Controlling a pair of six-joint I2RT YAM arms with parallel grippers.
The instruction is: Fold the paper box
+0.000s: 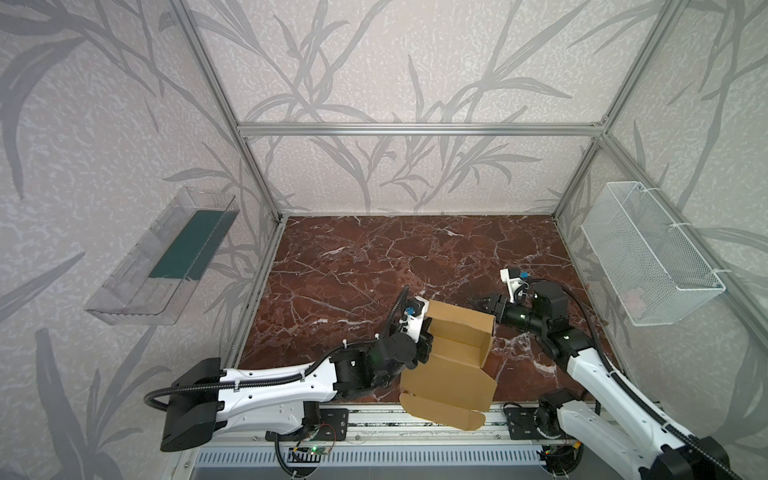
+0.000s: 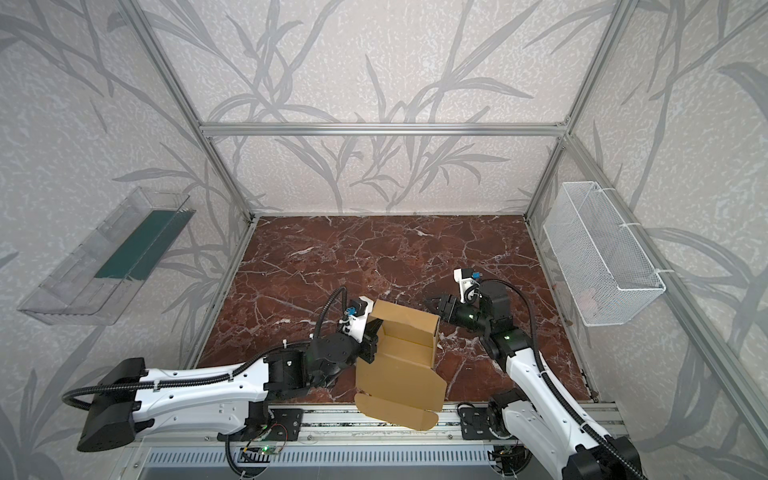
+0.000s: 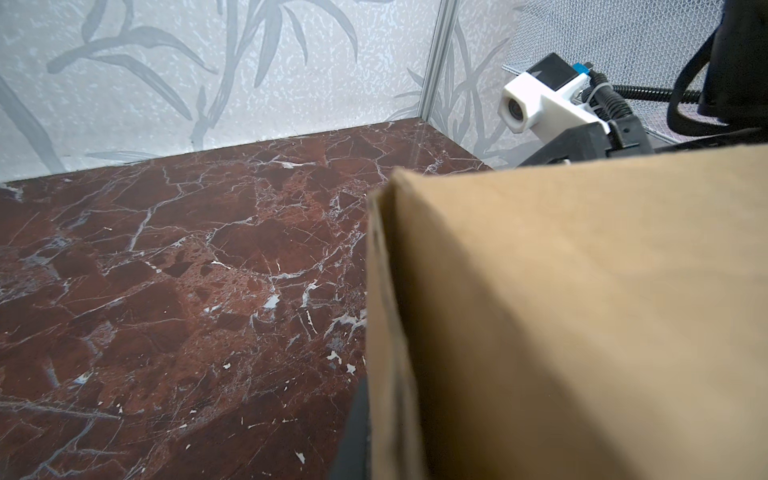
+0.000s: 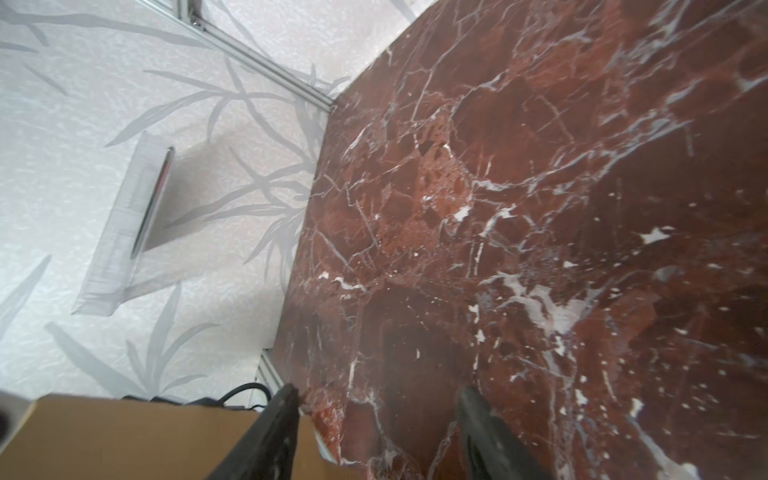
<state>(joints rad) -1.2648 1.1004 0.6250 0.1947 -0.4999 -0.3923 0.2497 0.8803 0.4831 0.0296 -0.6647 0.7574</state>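
The paper box (image 1: 449,374) (image 2: 399,374) is held up over the near edge of the red-brown marble table (image 1: 374,257) (image 2: 353,257), half folded. Its far wall and right wall stand up, while its wide front flap hangs open over the aluminium front rail (image 1: 374,419). The left gripper (image 1: 428,332) (image 2: 372,336) is pressed together on the box's left wall. In the left wrist view one dark finger (image 3: 353,432) lies against the outside of the cardboard (image 3: 582,311), which fills about a third of that view and hides the other finger. The right gripper (image 1: 482,302) (image 2: 432,303) hangs just beyond the far right corner of the box, well above the marble. Its jaws are spread and nothing is between them, as the right wrist view shows (image 4: 378,415), with the top edge of the cardboard (image 4: 124,440) beside one finger. The raised far wall stands between the two grippers. A clear plastic tray (image 1: 162,262) (image 2: 104,266) with a dark green sheet inside it hangs on the left wall, well apart from the box. A white mesh basket (image 1: 652,257) (image 2: 602,257) hangs on the right wall, just behind the right arm's wrist.
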